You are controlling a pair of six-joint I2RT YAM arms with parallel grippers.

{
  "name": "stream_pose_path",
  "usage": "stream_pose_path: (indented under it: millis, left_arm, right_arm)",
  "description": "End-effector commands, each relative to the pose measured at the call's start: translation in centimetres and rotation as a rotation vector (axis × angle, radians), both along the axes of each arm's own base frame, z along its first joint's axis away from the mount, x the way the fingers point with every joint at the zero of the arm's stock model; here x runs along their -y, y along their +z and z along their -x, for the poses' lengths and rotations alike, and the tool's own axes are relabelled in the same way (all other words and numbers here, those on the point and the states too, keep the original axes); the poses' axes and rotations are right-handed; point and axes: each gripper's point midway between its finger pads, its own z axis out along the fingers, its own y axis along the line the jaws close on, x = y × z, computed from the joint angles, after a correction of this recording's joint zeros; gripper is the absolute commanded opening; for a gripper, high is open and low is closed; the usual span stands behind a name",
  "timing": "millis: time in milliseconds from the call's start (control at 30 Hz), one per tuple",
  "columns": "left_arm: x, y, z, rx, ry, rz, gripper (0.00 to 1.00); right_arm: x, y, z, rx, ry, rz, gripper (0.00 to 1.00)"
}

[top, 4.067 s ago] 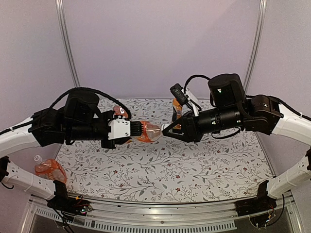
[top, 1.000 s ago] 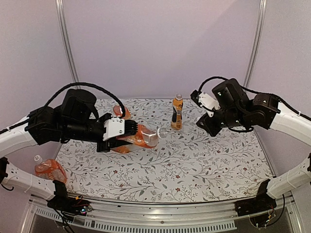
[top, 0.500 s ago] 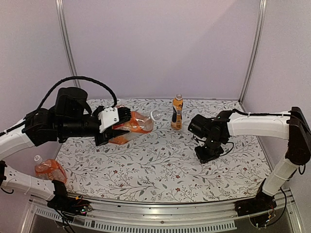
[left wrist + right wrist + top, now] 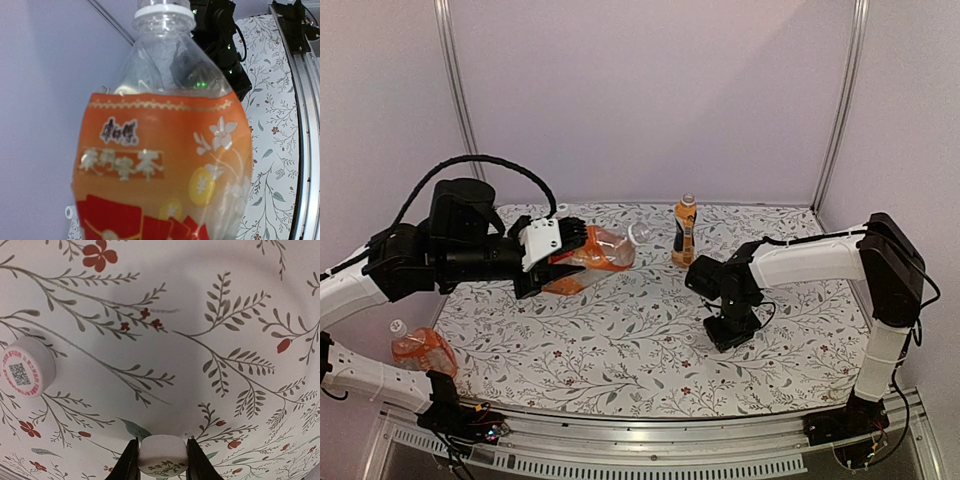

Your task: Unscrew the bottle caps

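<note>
My left gripper (image 4: 578, 256) is shut on a squat orange-label bottle (image 4: 600, 250) and holds it tilted above the table. Its neck (image 4: 164, 15) is bare, with no cap, and the bottle fills the left wrist view (image 4: 160, 165), hiding the fingers. My right gripper (image 4: 730, 334) points down at the table, shut on a white bottle cap (image 4: 162, 454) close to the cloth. A second loose cap (image 4: 25, 367), printed on top, lies on the table to its left. The tall dark-label bottle (image 4: 685, 232) stands capped at the back.
Another squat bottle (image 4: 420, 350) with its cap off lies at the table's front left edge by the left arm. The floral tablecloth (image 4: 640, 340) covers the table. Frame posts and purple walls stand close behind.
The right arm left the bottle's neck and swung down to the table with the cap. The left gripper drew the uncapped bottle back to the left and tilted it up.
</note>
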Motion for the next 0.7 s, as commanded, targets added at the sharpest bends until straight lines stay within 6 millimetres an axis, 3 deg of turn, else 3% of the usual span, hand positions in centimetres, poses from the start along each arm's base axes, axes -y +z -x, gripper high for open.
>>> stream_pose_path:
  millis: [0,167,333,467,667]
  left_arm:
    - [-0.2,0.3,-0.2,0.012,0.002,0.02,0.17]
    - [-0.1,0.5,-0.1,0.012,-0.002,0.024,0.17]
    - [0.1,1.0,0.1,-0.001,-0.014,0.033,0.17]
    - [0.2,1.1,0.4,-0.007,-0.03,0.04,0.18]
    - [0.4,1.5,1.0,-0.032,-0.05,0.061,0.18]
  right_arm:
    - [-1.0,-0.5,-0.7,0.006,0.001,-0.01,0.29]
    - [-0.7,0.2,-0.7,0.013,0.004,-0.002,0.57]
    - [-0.8,3.6,-1.6,0.076,0.018,-0.02,0.77]
    - [-1.7,8.8,-2.5,0.175,0.082,-0.081,0.82]
    - [-5.1,19.2,-2.6,0.461,0.328,-0.279,0.82]
